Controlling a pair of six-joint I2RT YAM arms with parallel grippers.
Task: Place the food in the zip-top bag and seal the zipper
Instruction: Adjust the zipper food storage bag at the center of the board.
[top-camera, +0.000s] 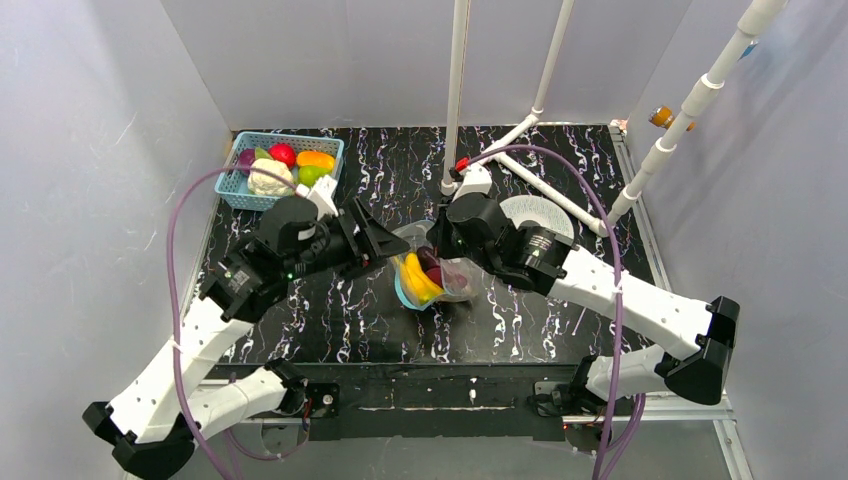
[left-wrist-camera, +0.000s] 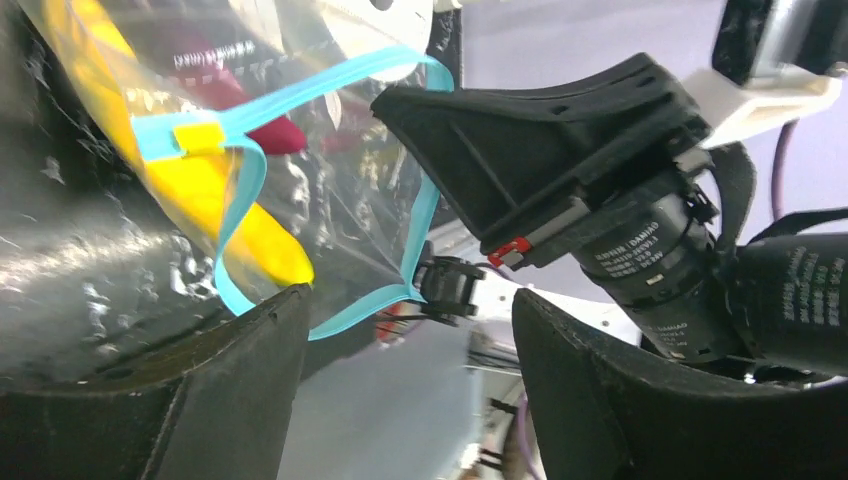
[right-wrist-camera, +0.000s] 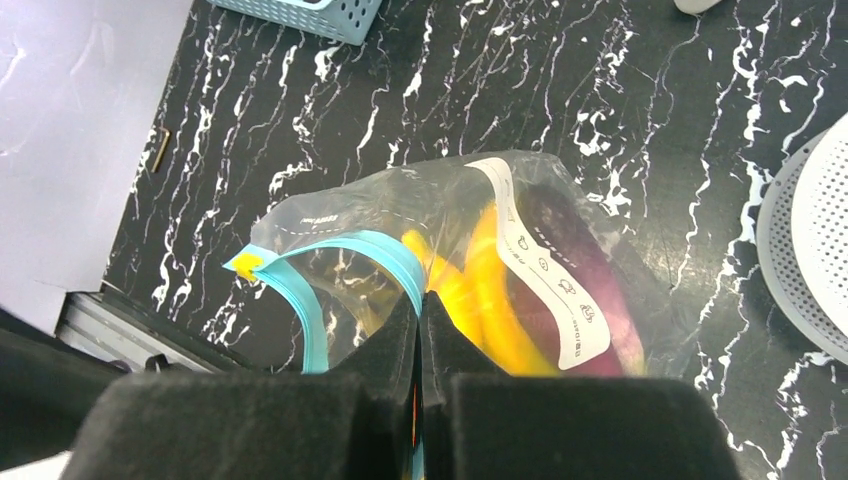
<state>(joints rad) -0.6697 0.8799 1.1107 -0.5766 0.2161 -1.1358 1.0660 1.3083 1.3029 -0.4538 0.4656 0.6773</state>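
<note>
Currently my right end effector (right-wrist-camera: 420, 312) is pinched shut on the zipper (right-wrist-camera: 345, 243) rim of the zip-top bag (top-camera: 440, 275), which sits mid-surface (top-camera: 400, 170), mouth gaping. Inside, just past those fingertips, lie bananas (right-wrist-camera: 480, 300) & an eggplant (right-wrist-camera: 610, 300). My left end effector (left-wrist-camera: 410, 400) is spread wide w/ nothing in it, just beside the bag's mouth. More food (top-camera: 290, 165) sits in the basket (top-camera: 240, 188), well apart.

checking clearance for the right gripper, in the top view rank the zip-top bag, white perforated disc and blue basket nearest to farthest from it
1. zip-top bag: centre, pinched in the right gripper itself.
2. white perforated disc: off to the right, partly hidden.
3. blue basket: far-left corner, clearly the farthest.
</note>
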